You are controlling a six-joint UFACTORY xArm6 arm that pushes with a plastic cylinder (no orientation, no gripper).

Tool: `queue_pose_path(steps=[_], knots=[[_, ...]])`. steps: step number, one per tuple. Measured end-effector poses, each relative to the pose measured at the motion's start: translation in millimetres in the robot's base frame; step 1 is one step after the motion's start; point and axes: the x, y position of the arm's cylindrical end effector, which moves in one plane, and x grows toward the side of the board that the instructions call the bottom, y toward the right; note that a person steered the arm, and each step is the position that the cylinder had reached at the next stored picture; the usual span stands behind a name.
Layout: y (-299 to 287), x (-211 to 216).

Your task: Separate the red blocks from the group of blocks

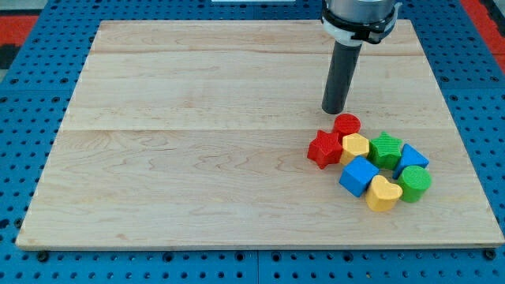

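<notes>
A group of blocks lies at the view's lower right on the wooden board [197, 158]. The red star [323, 148] is at the group's left edge. The red cylinder [346, 125] is at its top, touching a yellow block [355, 147]. A green star [386, 149], a blue triangular block [411, 158], a blue cube [358, 175], a yellow heart [383, 193] and a green cylinder [414, 183] make up the others. My tip [334, 110] rests on the board just above and left of the red cylinder, close to it, with a small gap.
The board lies on a blue pegboard surface [24, 118]. The group lies close to the board's right edge [465, 158]. The arm's rod mount [357, 16] hangs over the board's top edge.
</notes>
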Motion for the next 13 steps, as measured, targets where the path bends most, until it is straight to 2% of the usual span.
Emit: queue_pose_path(steps=[2, 3, 4, 5, 6, 9, 13], knots=[[-19.9, 0.0], [-82.0, 3.6], [-125.9, 37.7], [-129.0, 115.3], [-121.6, 128.5], [-52.3, 128.5], [-24.2, 109.5]])
